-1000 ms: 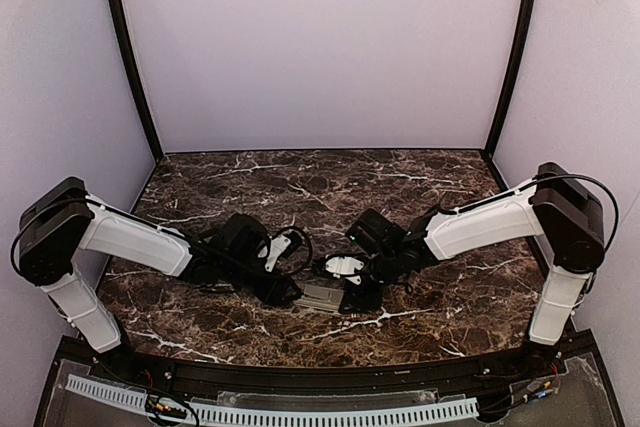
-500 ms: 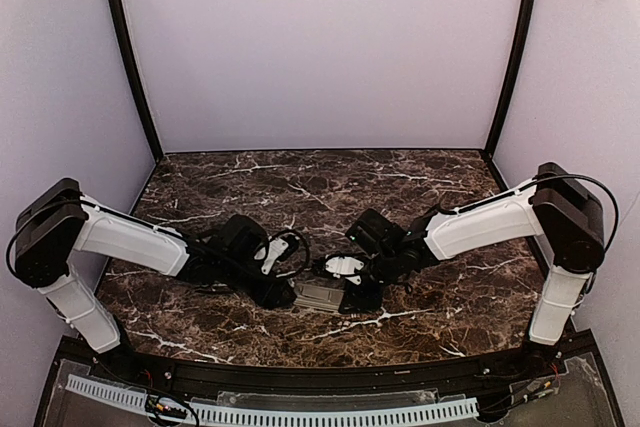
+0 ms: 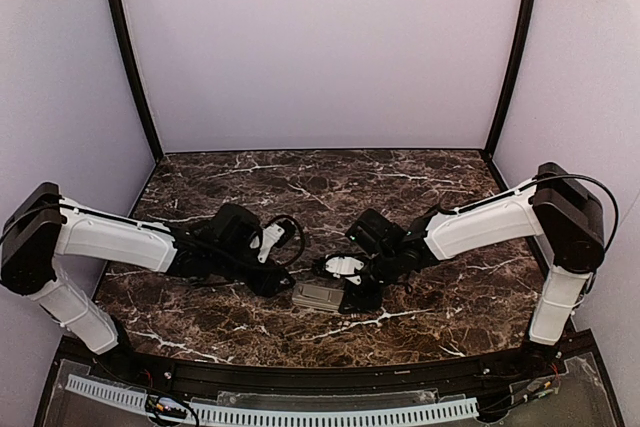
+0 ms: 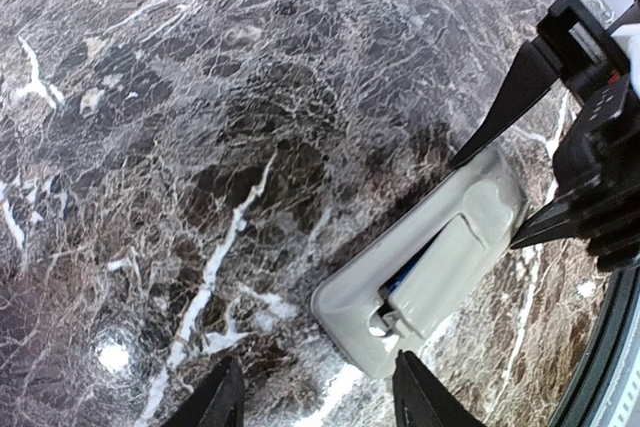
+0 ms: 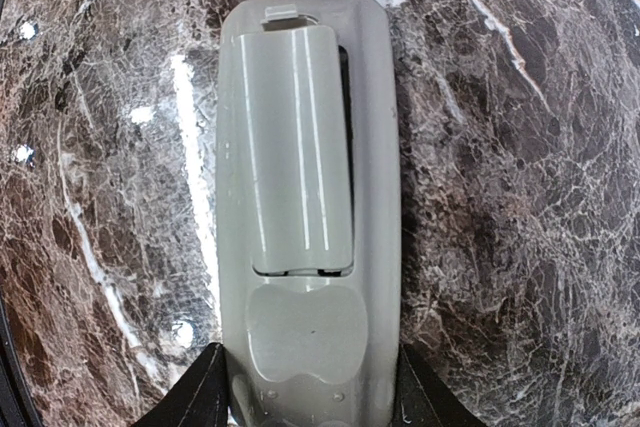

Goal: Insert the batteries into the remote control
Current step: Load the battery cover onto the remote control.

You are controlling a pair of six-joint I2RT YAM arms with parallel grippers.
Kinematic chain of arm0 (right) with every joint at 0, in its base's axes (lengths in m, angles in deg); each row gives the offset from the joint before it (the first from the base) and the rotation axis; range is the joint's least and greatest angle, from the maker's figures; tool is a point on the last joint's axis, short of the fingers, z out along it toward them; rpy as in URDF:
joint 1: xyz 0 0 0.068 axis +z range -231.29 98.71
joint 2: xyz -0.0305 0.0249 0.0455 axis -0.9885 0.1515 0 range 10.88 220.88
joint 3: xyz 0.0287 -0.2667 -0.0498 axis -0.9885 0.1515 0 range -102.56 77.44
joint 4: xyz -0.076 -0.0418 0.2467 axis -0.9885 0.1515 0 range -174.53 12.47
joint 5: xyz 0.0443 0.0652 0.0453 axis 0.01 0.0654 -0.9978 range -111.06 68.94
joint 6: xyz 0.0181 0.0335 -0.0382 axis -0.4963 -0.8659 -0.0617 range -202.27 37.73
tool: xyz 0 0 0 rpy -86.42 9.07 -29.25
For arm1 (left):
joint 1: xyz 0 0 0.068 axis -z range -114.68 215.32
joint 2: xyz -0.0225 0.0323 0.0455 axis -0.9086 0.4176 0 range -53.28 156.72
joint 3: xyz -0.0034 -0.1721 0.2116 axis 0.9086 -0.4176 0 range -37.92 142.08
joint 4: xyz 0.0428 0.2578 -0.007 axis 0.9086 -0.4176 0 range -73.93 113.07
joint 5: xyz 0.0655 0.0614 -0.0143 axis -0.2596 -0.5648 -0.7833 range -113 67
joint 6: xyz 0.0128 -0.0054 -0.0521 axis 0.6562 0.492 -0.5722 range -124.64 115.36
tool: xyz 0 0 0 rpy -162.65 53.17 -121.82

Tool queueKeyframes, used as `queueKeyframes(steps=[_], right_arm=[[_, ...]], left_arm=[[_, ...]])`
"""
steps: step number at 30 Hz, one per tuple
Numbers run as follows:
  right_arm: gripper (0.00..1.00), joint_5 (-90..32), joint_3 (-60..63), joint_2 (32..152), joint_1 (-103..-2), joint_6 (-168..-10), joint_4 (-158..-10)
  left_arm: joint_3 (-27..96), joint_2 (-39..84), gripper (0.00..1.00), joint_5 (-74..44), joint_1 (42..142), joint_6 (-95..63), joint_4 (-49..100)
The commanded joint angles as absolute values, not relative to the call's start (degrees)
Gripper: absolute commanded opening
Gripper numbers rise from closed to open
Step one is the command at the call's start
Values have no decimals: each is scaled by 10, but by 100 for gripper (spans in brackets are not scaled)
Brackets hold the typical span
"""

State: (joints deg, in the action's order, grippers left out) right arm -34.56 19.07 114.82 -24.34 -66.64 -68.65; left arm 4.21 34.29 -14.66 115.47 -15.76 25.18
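Note:
The remote control (image 3: 318,295) lies grey back up near the table's front middle. It also shows in the right wrist view (image 5: 305,197) and the left wrist view (image 4: 440,247). A grey cover (image 5: 295,147) sits over the battery recess, slightly askew with a gap along one side. A sliver of a blue battery (image 4: 403,274) shows through that gap. My right gripper (image 5: 305,397) is shut on the remote's near end, a finger on each side. My left gripper (image 4: 315,402) is open and empty, just off the remote's other end.
The dark marble table (image 3: 300,187) is bounded by pale walls with black corner posts (image 3: 130,57). A black cable (image 3: 285,232) loops by the left wrist. The right gripper's fingers (image 4: 510,97) show past the remote in the left wrist view.
My left gripper has risen a little, away from the remote's end. The right gripper and the remote have not moved.

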Motion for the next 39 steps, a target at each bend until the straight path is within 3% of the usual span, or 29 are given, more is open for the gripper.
queueKeyframes(steps=[1,21,39], right_arm=[[44,-347,200,1169,-247,-667,-692],[43,-346,202,1169,-248,-666,-693],[43,-345,200,1172,-247,-666,-693]], left_arm=[[44,337,50,-127,1156,-156,268],[36,381,26,-38,1156,-181,323],[43,396,19,-28,1156,-192,319]])
